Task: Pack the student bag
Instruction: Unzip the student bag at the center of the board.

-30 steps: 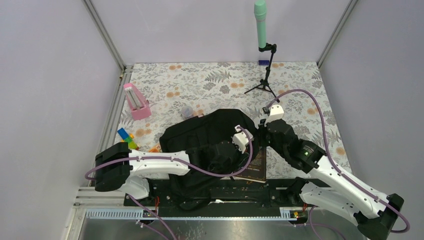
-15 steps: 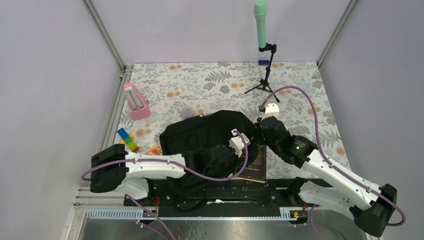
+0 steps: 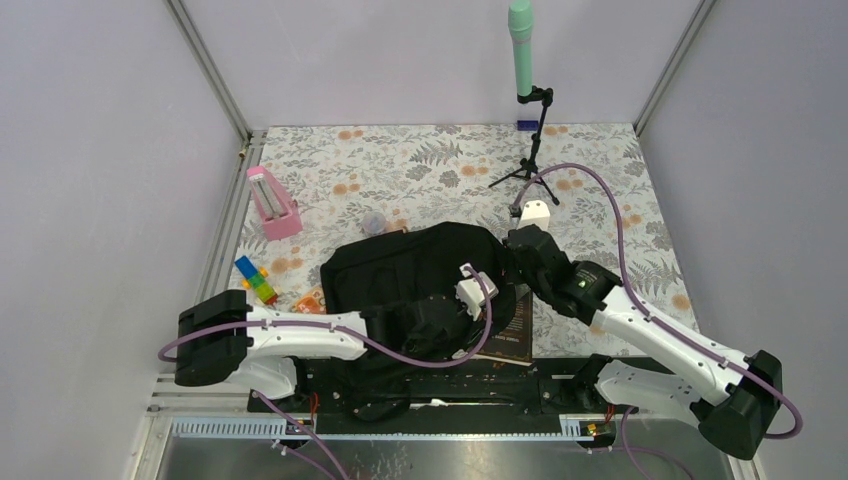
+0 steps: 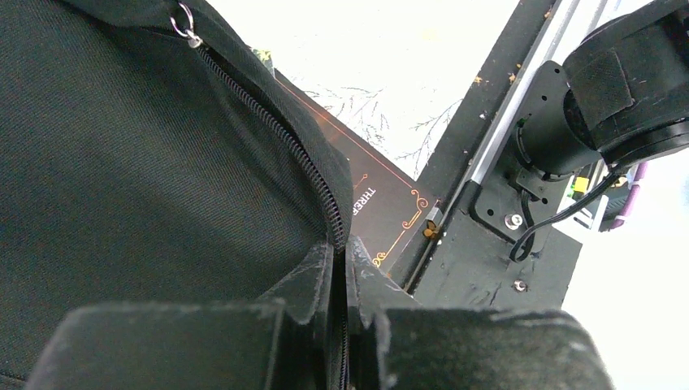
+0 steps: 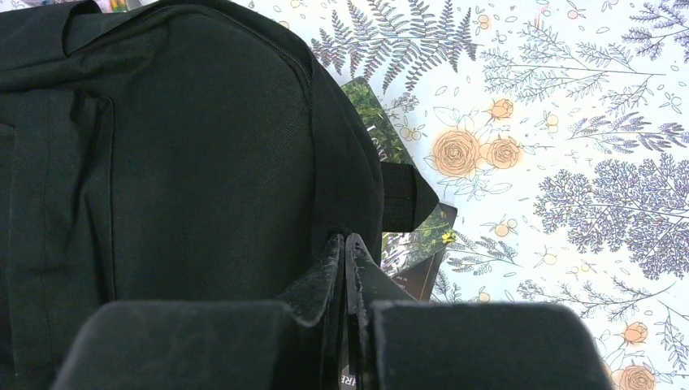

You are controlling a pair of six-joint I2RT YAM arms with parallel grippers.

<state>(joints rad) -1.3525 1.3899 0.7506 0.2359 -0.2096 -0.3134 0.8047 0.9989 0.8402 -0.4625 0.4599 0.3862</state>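
Note:
The student bag (image 3: 400, 268), a soft black backpack, lies in the middle of the floral table. My left gripper (image 4: 341, 248) is shut on the bag's zip edge (image 4: 276, 134) at its near right side, seen from above as the left gripper (image 3: 452, 315). My right gripper (image 5: 345, 240) is shut on the bag's fabric edge by a strap loop (image 5: 402, 195), at the bag's right end as the right gripper (image 3: 508, 268). A dark book with orange ornament (image 4: 382, 203) lies partly under the bag, also the book (image 3: 514, 335). Part of the book's cover is green.
A pink holder (image 3: 272, 202), coloured blocks (image 3: 255, 280) and an orange item (image 3: 310, 298) lie at the left. A small clear cup (image 3: 374, 222) stands behind the bag. A tripod with a green cylinder (image 3: 527, 150) stands at the back. The black base rail (image 3: 560, 380) runs along the near edge.
Both grippers have shifted slightly, still shut on the bag. The bag's right end is about where it was, and the right wrist has turned a little.

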